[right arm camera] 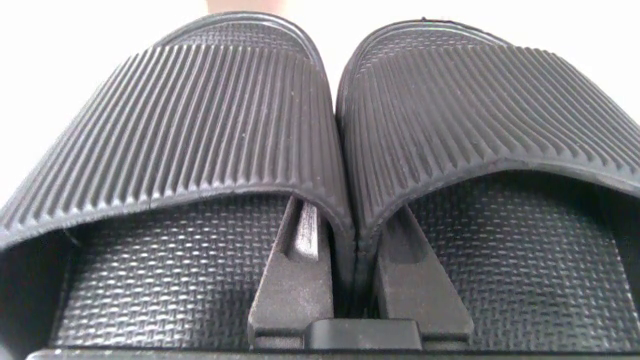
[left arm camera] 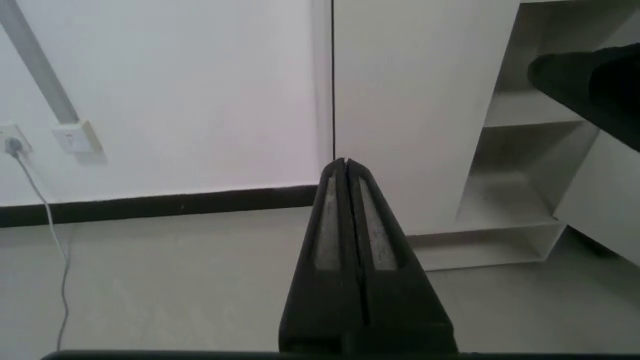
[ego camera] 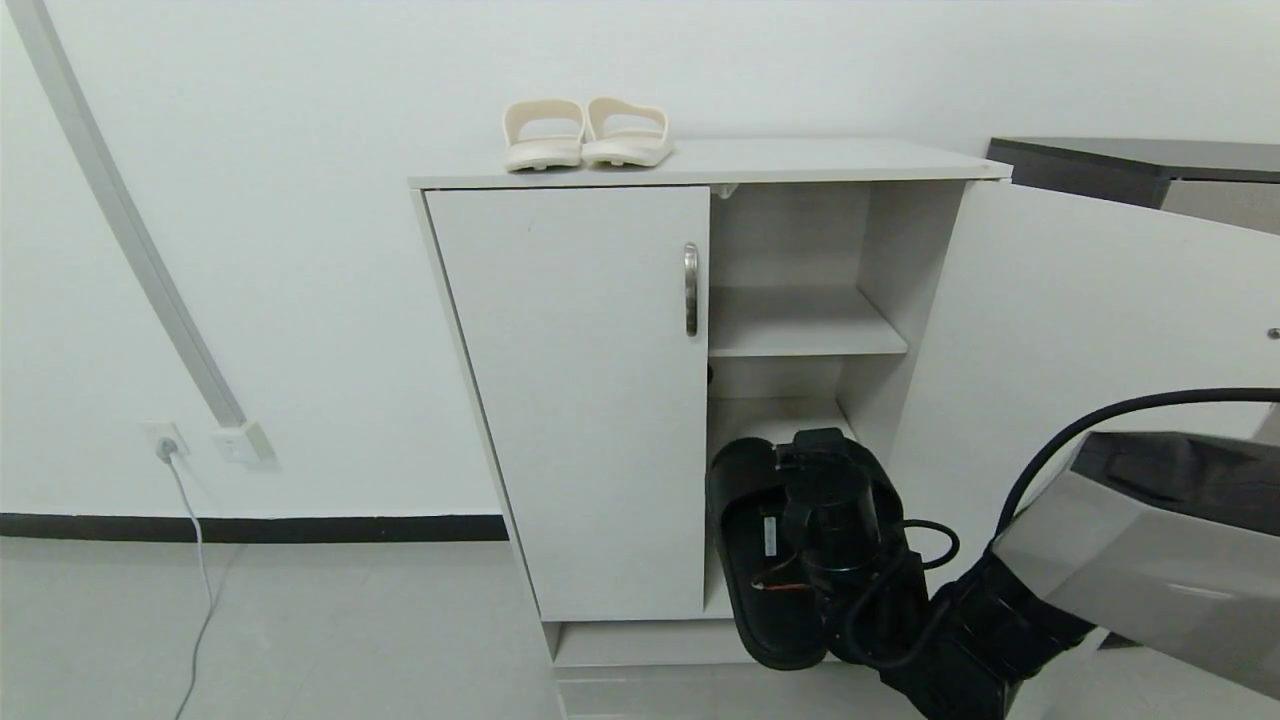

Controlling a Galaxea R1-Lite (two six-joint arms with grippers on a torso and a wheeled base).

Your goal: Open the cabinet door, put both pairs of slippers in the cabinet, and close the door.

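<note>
— Fingers (right arm camera: 290,275) on your right gripper (right arm camera: 350,280): how do they stand?
— One sits under each strap of the pair of black ribbed rubber slippers (right arm camera: 240,130), and together they pinch the two touching inner edges.
— And where is that pair?
— You hold it at the open right half of the white laminated-board cabinet (ego camera: 820,155). Its toes point into the lower compartment, below the white shelf (ego camera: 800,325), and its heels stick out past the front edge. Whether the soles touch the compartment's floor, you cannot tell.
— The doors?
— You see the right white door (ego camera: 1080,330) standing wide open. The left white door (ego camera: 580,400) is shut, with its upright metal bar handle (ego camera: 690,290) just beside the opening.
— The other pair?
— You have the cream slide slippers (ego camera: 585,135) lying side by side on the cabinet's top, close to the wall.
— Your left gripper (left arm camera: 342,175)?
— Its fingers are pressed together with nothing between them. It is over the grey floor (left arm camera: 180,280), pointing toward the cabinet's left corner.
</note>
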